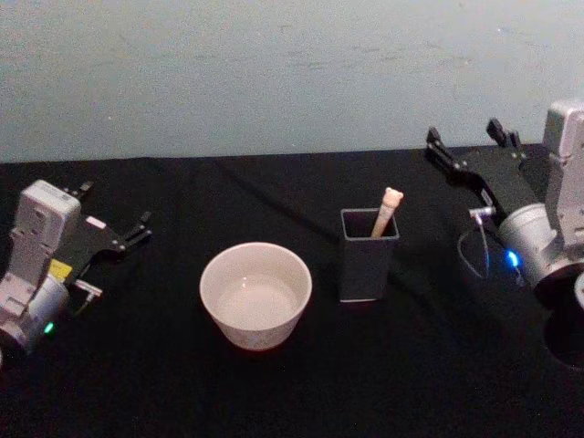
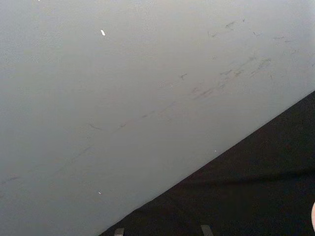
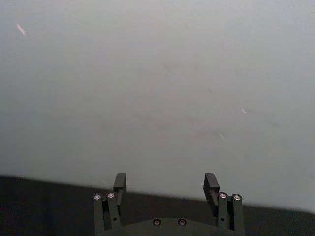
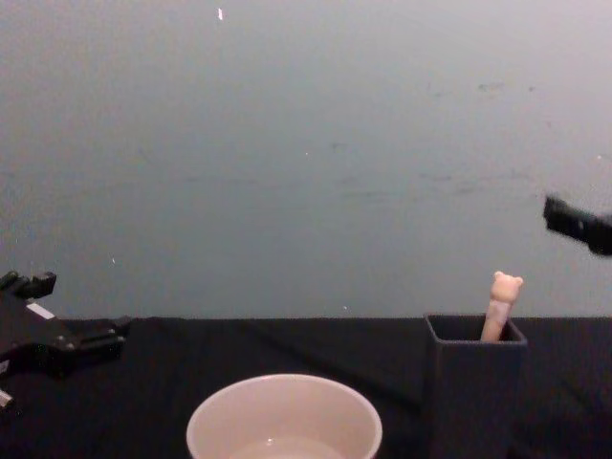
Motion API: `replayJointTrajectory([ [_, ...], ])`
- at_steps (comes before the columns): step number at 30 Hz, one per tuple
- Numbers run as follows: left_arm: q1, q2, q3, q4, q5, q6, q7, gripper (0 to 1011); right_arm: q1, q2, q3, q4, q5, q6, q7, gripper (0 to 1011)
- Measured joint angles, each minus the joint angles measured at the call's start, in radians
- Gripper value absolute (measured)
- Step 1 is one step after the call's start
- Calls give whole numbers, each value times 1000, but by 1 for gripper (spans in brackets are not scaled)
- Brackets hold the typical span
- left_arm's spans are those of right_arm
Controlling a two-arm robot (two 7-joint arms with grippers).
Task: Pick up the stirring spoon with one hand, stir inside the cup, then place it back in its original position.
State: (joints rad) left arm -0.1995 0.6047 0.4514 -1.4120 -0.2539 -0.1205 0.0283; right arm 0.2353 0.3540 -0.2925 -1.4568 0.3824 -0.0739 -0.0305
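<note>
My right claw [image 1: 465, 139] hung wide and empty beyond the holder [image 1: 368, 257], where the stirring spoon [image 1: 387, 211] leaned bear-head up for gripping, beside the cup [image 1: 255, 294], while my left claw [image 1: 114, 214] sat parked, also spread.

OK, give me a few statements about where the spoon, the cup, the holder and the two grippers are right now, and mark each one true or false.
1. The stirring spoon stands in the dark grey holder. True.
2. The cup sits on the robot's right of the holder. False: it sits on the holder's left.
3. The right gripper is shut on the spoon. False: it is open, off to the right, holding nothing.
4. The left gripper is open at the table's left side, away from the cup. True.
5. The spoon's bear head pokes above the holder's rim. True.
</note>
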Motion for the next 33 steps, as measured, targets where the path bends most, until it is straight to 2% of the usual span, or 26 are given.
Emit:
replayJointTrajectory([
  [1, 0, 0, 0, 0, 0, 0, 0, 1001, -2, -6, -2, 17, -23, 9, -24, 1003],
  [4, 0, 0, 0, 0, 0, 0, 0, 1001, -11, -18, -3, 43, -47, 29, -51, 1002],
  [13, 0, 0, 0, 0, 0, 0, 0, 1001, -42, -51, 6, 88, -51, 95, -59, 1003],
  [33, 0, 0, 0, 0, 0, 0, 0, 1001, -41, -48, 5, 85, -49, 91, -57, 1003],
])
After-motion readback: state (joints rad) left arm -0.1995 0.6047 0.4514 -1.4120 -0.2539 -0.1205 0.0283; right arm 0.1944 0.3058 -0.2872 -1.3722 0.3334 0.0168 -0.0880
